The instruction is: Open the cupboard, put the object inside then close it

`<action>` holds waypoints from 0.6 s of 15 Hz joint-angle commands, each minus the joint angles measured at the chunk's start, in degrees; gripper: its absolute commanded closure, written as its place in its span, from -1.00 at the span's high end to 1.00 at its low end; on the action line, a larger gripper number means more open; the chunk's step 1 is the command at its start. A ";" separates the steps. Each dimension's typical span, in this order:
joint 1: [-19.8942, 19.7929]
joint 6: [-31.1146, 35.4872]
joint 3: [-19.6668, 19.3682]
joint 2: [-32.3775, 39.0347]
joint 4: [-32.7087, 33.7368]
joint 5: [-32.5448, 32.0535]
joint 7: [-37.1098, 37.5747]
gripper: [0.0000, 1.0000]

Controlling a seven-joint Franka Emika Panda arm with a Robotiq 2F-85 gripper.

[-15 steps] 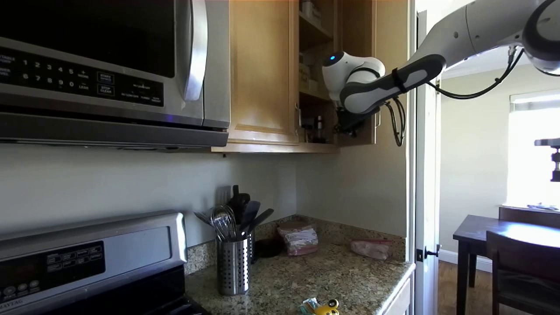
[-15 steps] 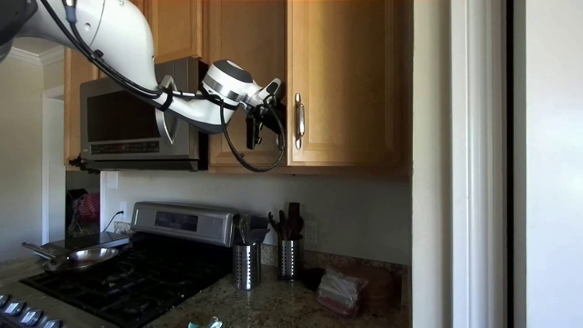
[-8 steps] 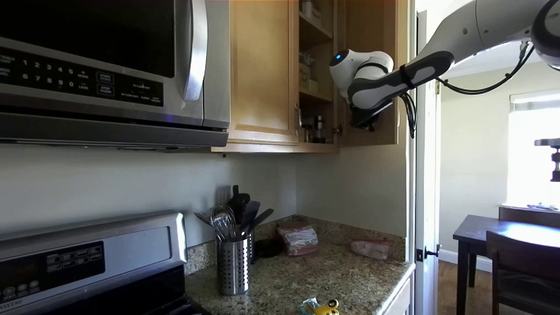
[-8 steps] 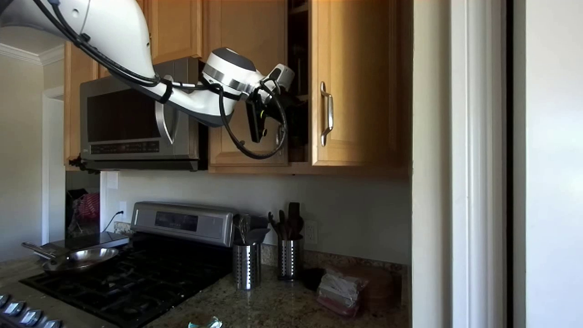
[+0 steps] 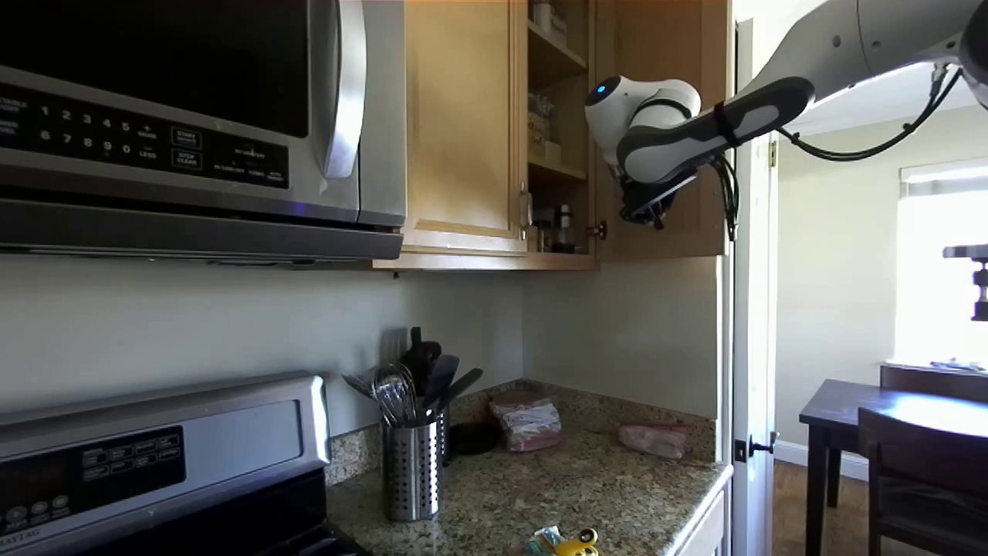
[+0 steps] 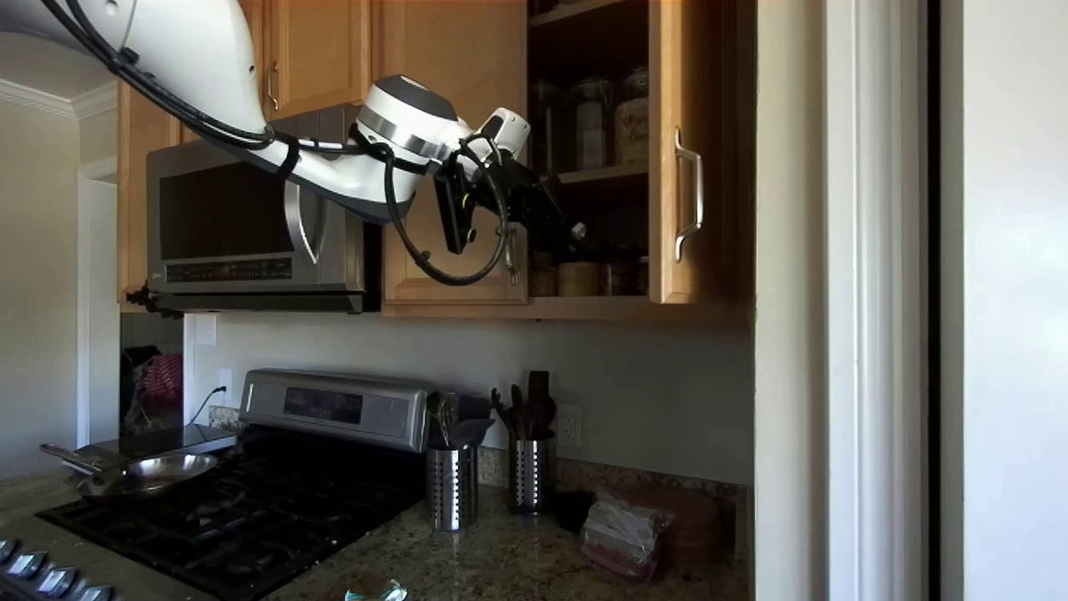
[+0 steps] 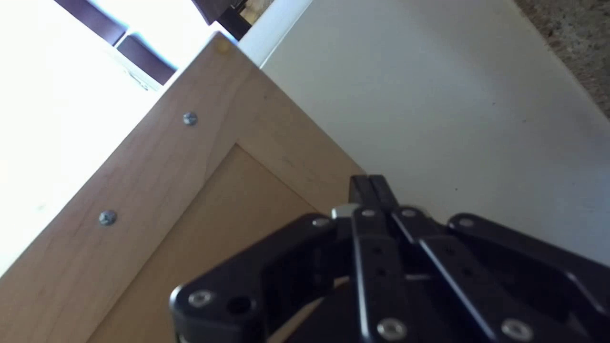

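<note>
My gripper (image 7: 367,178) is closed, its two fingertips (image 7: 381,189) pressed flat together, and I hold it up in front of the cupboard (image 5: 463,123), the light wooden one above the counter (image 5: 532,494), beside the microwave (image 5: 193,123). The cupboard's door (image 6: 488,67) nearer the microwave is shut; its other door (image 7: 209,205) stands open, and my wrist view shows that door's inner face and lower edge beyond my fingertips. Whether I touch it, I cannot tell. In an exterior view, jars (image 6: 591,125) stand on a shelf (image 6: 609,174) inside, and a silver handle (image 6: 698,188) shows on the open door. On the counter, a metal utensil holder (image 5: 411,471) stands by the edge next to the stove (image 6: 275,501). A plastic bag (image 5: 529,421) lies in the counter's back corner, another bag (image 5: 654,439) lies by its side edge, and a small yellow thing (image 5: 575,547), partly cut off, lies nearer the front edge than the holder; what it is, I cannot make out. A pan (image 6: 150,476) sits at the stove's edge farthest from the holder.
</note>
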 commanded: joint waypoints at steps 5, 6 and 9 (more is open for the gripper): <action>2.88 6.16 2.30 -10.64 -11.91 15.42 -5.74 0.03; 2.96 6.78 2.57 -11.31 -13.16 17.17 -6.29 0.15; 3.10 10.28 2.74 -12.96 -16.95 23.54 -9.31 0.56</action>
